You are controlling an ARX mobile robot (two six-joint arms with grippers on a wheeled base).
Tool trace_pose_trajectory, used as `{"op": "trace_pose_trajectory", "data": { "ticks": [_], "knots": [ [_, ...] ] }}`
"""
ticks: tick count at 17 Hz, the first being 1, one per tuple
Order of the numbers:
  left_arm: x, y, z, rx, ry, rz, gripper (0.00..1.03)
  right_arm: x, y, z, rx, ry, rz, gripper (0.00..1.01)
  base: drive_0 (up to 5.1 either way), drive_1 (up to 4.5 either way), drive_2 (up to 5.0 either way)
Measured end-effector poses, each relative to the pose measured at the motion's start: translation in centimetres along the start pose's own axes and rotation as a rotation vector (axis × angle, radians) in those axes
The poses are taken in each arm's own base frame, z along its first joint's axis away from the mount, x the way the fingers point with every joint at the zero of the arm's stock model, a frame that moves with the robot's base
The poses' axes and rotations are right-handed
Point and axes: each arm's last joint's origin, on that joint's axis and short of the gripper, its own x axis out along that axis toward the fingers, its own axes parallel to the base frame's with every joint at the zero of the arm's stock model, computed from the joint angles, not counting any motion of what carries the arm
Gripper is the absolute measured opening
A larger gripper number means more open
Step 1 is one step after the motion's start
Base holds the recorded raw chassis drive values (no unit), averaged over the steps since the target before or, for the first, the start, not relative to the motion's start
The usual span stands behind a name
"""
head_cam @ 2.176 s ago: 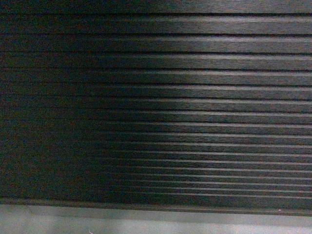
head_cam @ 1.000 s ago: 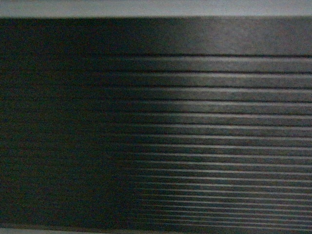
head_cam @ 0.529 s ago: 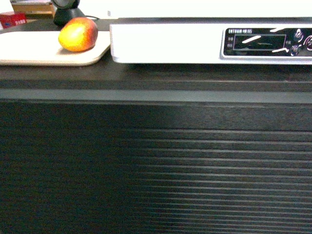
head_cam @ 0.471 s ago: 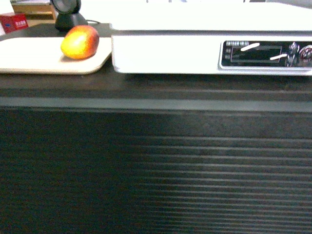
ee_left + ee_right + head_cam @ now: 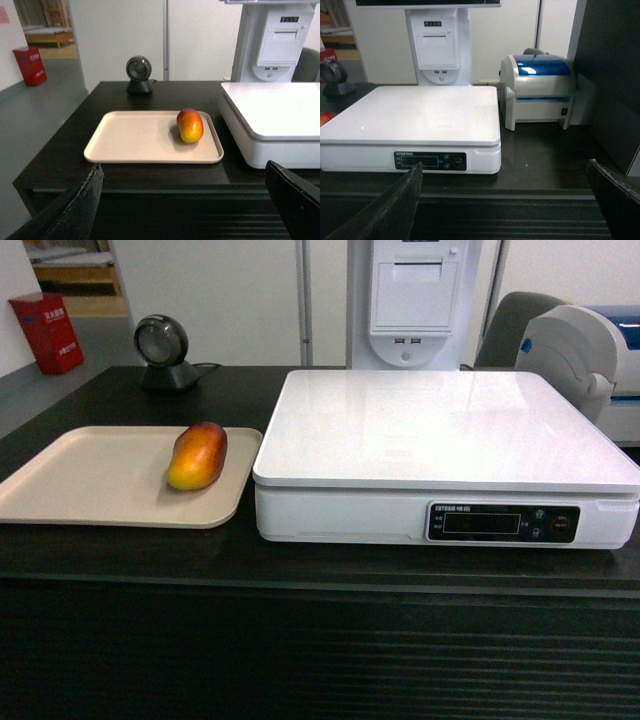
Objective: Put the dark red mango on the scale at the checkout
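The oval dark red mango point(image 5: 197, 455), red at its far end and orange-yellow toward the front, lies on the flat beige rectangular tray point(image 5: 90, 480), close to the tray's right rim. Just beside that rim sits the large white scale point(image 5: 440, 430), its glossy platform bare, both resting on the dark wood-grain checkout point(image 5: 320, 570).

The head view shows the counter's ribbed front panel. The right wrist view shows the white label printer with a blue lid point(image 5: 540, 87), standing right of the scale. The left wrist view takes in a red box point(image 5: 31, 66) on the floor.

The scale's black display strip point(image 5: 503, 522) carries small white lettering, too blurred to read.

Both the left gripper point(image 5: 185, 200) and the right gripper point(image 5: 505, 200) have their dark fingers spread wide, holding nothing.
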Motion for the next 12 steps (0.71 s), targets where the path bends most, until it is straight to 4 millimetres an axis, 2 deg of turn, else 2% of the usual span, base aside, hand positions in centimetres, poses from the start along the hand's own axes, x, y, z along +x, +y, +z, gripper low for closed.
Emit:
{"op": "trace_pose_trajectory", "data": {
  "ticks": [12],
  "knots": [
    [0.0,0.0,-0.04,0.0,0.004,0.001,0.98,0.0,0.0,0.0,0.0,0.0,-0.002,0.98,0.0,0.0,0.0]
  ]
}}
